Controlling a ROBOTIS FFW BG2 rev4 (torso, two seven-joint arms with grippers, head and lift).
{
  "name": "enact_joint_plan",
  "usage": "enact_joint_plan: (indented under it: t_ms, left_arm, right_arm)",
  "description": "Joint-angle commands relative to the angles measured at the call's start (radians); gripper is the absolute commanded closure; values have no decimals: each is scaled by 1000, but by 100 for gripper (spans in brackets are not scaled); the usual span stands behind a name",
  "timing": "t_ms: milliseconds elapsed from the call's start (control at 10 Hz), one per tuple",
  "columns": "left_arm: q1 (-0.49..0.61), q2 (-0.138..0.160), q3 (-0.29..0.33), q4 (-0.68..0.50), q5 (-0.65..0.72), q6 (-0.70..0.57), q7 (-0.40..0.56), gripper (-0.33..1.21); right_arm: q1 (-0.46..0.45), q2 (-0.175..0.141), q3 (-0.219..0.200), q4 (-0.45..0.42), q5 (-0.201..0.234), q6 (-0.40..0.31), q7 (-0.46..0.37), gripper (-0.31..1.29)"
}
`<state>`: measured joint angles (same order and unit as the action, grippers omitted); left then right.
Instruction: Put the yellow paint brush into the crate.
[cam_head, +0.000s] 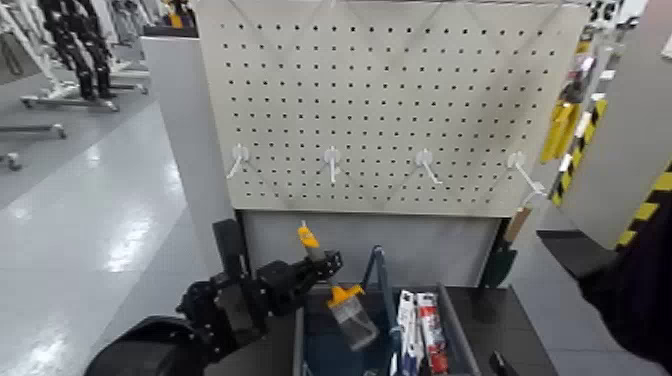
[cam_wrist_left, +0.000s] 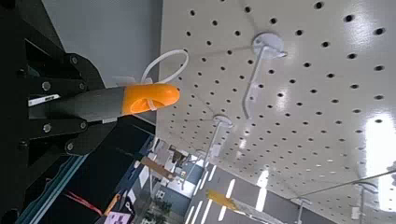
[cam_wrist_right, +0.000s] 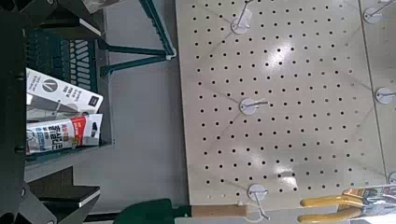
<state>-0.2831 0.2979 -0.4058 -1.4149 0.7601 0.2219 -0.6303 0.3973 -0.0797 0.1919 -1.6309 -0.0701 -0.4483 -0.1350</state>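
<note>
Yellow paint brush (cam_head: 345, 296) is gripped around its grey handle by the closed jaws of the left gripper (cam_head: 322, 265), above the crate (cam_head: 299, 345). An orange end cap with a thin white loop is seen beyond the jaws on one side; on the other, a yellow-orange collar and a broad block of greyish bristles are tilted downward over the crate's interior. Beside the bristles, the upright bail handle (cam_head: 381, 262) is seen. The right gripper (cam_wrist_right: 91, 110) is held near the crate's other side, its jaws wide apart.
</note>
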Motion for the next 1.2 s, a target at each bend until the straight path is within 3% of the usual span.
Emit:
enact_joint_plan:
  t_ms: [100, 600, 700, 900, 1000, 1200]
  left_arm:
    - [-33, -5, -90, 89, 28, -18, 1, 119]
    - [-57, -14, -169, 154, 79, 16, 26, 119]
    - [-57, -14, -168, 152, 93, 28, 38, 110]
    - [-54, -14, -160, 145, 105, 28, 55, 38]
    - [-48, -11, -157, 140, 131, 22, 83, 9]
    - [-24, -6, -134, 97, 133, -6, 149, 8]
  right_arm:
    - [0, 3, 1, 3, -2, -4, 0, 13]
    - [-3, 3, 4, 10, -5, -9, 0, 13]
    - [-3, 3, 6, 10, -7, -9, -2, 13]
    - [-2, 3, 4, 8, -8, -10, 0, 13]
    - [-2, 3, 4, 8, -8, -10, -2, 13]
    - [2, 5, 3, 6, -8, -12, -2, 13]
